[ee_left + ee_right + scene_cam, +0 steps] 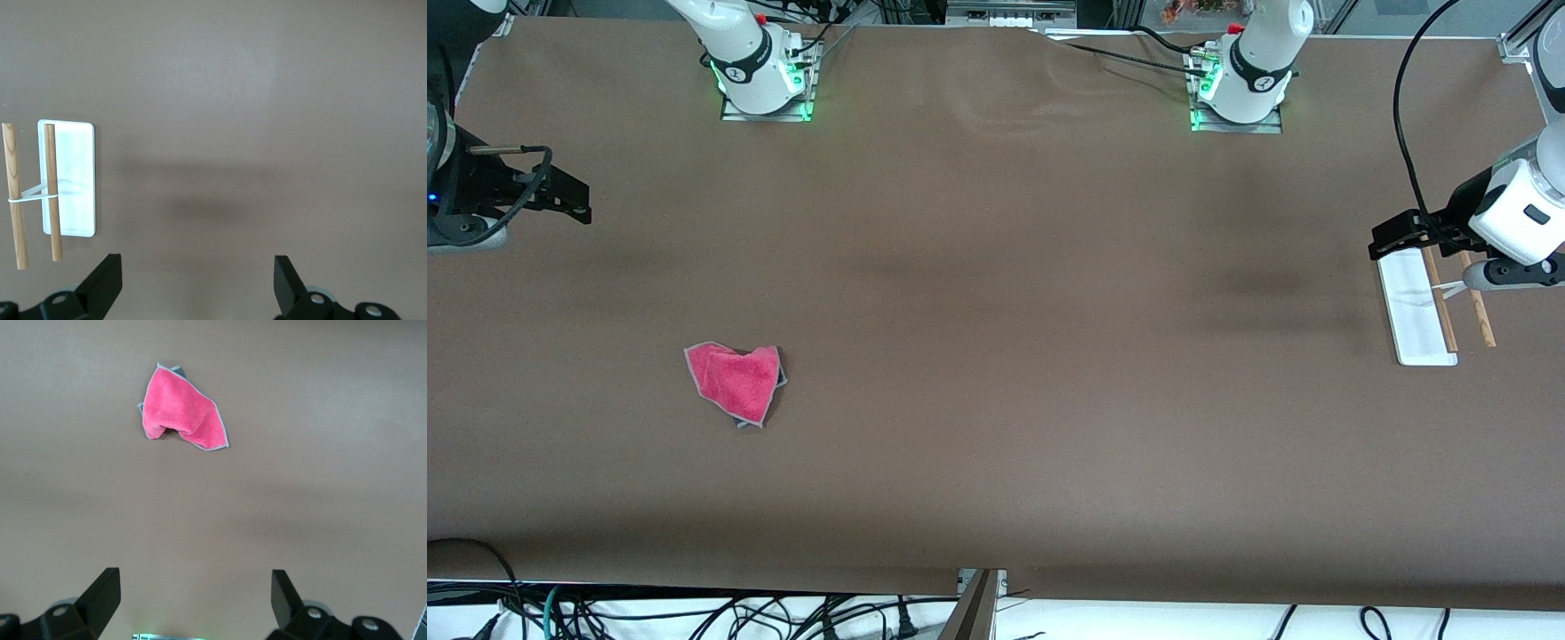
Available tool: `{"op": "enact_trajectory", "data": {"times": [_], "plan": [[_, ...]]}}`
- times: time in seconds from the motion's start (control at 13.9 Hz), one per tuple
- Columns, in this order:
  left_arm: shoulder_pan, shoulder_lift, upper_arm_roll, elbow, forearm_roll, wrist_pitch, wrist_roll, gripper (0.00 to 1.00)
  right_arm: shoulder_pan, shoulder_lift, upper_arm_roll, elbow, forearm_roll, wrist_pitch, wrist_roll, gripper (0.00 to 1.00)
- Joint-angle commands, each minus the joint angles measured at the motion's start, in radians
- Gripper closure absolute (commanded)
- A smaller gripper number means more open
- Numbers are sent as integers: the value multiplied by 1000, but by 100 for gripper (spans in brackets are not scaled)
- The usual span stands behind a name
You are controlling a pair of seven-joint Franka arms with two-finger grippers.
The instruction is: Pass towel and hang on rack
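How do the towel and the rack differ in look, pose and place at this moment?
The towel is a soft, crumpled pink cloth lying flat; the rack is rigid, a white base with two wooden rods. The towel lies toward the right arm's end of the table, the rack toward the left arm's end. The left gripper hangs open over the rack; the right gripper, also open, is well away from the towel. Both rest untouched on the table.

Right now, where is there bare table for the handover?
The wide brown stretch between the crumpled pink-red fuzzy towel and the white-based, wooden-rod rack is bare. It is tight only at the rack, where the open left pincer hovers.
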Motion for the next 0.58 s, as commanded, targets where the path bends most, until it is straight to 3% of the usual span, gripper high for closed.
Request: {"op": "enact_trajectory", "data": {"times": [0.0, 0.5], "plan": [[6, 2, -6, 9, 23, -5, -11, 0, -11, 9, 5, 24, 22, -3, 7, 0], [20, 5, -6, 13, 23, 12, -9, 0, -11, 9, 5, 26, 22, -2, 7, 0]]}}
